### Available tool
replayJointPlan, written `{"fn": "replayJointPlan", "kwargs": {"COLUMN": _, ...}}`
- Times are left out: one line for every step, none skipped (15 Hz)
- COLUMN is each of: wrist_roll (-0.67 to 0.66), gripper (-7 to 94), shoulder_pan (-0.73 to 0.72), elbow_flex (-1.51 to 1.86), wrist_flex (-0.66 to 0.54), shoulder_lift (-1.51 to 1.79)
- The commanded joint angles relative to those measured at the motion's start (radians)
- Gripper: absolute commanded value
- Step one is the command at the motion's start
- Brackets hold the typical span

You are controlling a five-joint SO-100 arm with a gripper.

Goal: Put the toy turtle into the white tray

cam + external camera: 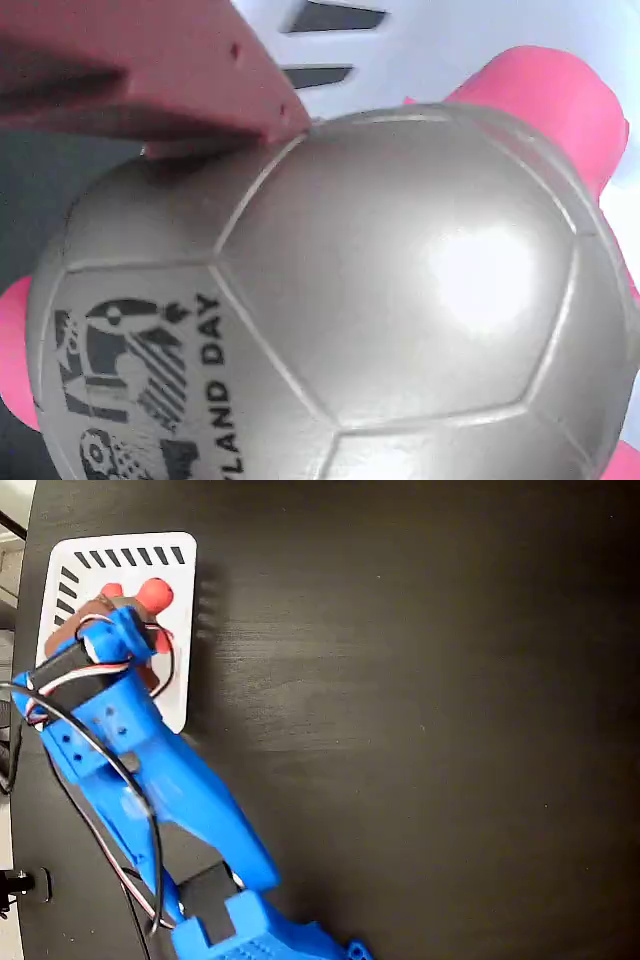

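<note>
toy turtle [400, 290]: over the white tray [178, 550], upper left of the fixed view; red head and one foot poke out past the gripper [112, 620] toward the tray's slotted far end; shell fills the wrist view, printed mark at lower left.
table [420, 730]: dark, bare to the right of the tray, plenty of room to pull back that way; table's left edge runs just beside the tray.
arm [170, 790]: blue, reaches up from bottom edge, covers the tray's lower half.
white tray: small, corner of table, slotted walls on top and left sides; little slack around the turtle.
gripper: a brown-red finger [150, 70] lies on the shell's upper left; other finger not seen; looks like it has hold of the turtle, but how wide it stands I cannot tell.
risk: whether the turtle touches the tray floor is unclear; let go high, the round shell may roll or tip over the rim.
risk: fingers or cable may catch the wall on retreat and drag the tray toward the table edge.
</note>
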Motion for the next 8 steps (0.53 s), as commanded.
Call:
{"fn": "replayJointPlan", "kwargs": {"wrist_roll": -0.002, "gripper": -1, "shoulder_pan": -0.017, "elbow_flex": -0.074, "wrist_flex": -0.012, "shoulder_lift": 0.029}}
{"fn": "replayJointPlan", "kwargs": {"wrist_roll": 0.000, "gripper": -1, "shoulder_pan": -0.020, "elbow_flex": -0.087, "wrist_flex": -0.014, "shoulder_lift": 0.012}}
{"fn": "replayJointPlan", "kwargs": {"wrist_roll": 0.005, "gripper": -1, "shoulder_pan": -0.023, "elbow_flex": -0.101, "wrist_flex": -0.015, "shoulder_lift": -0.006}}
{"fn": "replayJointPlan", "kwargs": {"wrist_roll": 0.009, "gripper": -1, "shoulder_pan": -0.025, "elbow_flex": -0.104, "wrist_flex": -0.026, "shoulder_lift": -0.021}}
{"fn": "replayJointPlan", "kwargs": {"wrist_roll": 0.012, "gripper": -1, "shoulder_pan": -0.026, "elbow_flex": -0.104, "wrist_flex": -0.043, "shoulder_lift": -0.037}}
{"fn": "replayJointPlan", "kwargs": {"wrist_roll": 0.014, "gripper": -1, "shoulder_pan": -0.029, "elbow_flex": -0.106, "wrist_flex": -0.054, "shoulder_lift": -0.049}}
{"fn": "replayJointPlan", "kwargs": {"wrist_roll": 0.017, "gripper": -1, "shoulder_pan": -0.034, "elbow_flex": -0.114, "wrist_flex": -0.060, "shoulder_lift": -0.061}}
{"fn": "replayJointPlan", "kwargs": {"wrist_roll": 0.021, "gripper": -1, "shoulder_pan": -0.038, "elbow_flex": -0.135, "wrist_flex": -0.054, "shoulder_lift": -0.080}}
